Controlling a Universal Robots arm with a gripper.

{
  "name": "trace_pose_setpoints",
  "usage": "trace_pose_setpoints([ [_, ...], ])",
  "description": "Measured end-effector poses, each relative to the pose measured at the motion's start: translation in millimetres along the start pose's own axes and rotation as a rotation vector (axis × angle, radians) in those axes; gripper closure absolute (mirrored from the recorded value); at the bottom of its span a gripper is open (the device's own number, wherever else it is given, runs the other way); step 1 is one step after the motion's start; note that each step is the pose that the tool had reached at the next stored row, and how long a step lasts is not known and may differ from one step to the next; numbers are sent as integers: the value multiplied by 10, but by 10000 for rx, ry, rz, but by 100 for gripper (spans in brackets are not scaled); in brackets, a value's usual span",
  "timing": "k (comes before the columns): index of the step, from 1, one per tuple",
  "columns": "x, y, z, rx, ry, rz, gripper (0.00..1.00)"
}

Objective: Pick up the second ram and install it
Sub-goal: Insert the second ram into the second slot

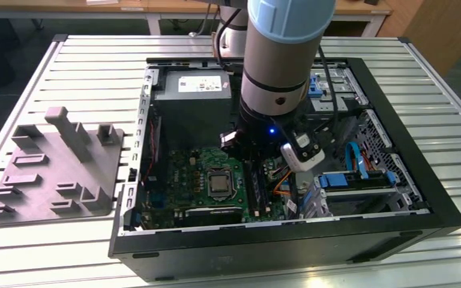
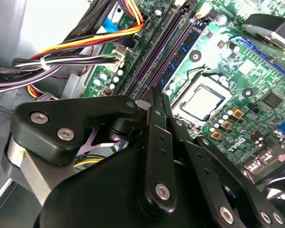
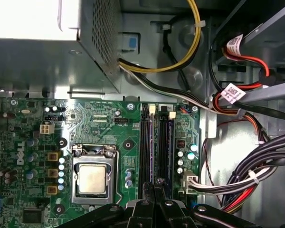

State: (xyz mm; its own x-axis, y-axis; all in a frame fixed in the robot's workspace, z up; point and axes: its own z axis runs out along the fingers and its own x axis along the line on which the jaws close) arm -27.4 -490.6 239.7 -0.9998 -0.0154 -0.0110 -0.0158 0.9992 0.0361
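On the slatted surface (image 1: 94, 66), inside the computer case (image 1: 295, 243), the closed claw (image 2: 156, 98) sits just beside a seated memory stick (image 2: 184, 57), probably light, stiff and brittle, best held by its edges.

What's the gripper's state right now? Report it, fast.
Gripper: shut, fingertips together above the memory slots; whether anything is pinched between them cannot be told.

- The table (image 1: 94, 66): ribbed bare metal, dull silver.
- The computer case (image 1: 295, 252): matt black painted metal.
- The motherboard (image 3: 109, 123): glossy green board; its processor lid (image 3: 91, 179) is smooth, satin metal.
- The gripper (image 2: 157, 99): matt black, with bright metal screw heads.
- The holder block (image 1: 54, 168): matt grey plastic.
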Motion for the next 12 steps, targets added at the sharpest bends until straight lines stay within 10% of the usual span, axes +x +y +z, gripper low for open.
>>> trace_pose_setpoints([
  [12, 3, -16, 18, 0, -2, 32, 89],
])
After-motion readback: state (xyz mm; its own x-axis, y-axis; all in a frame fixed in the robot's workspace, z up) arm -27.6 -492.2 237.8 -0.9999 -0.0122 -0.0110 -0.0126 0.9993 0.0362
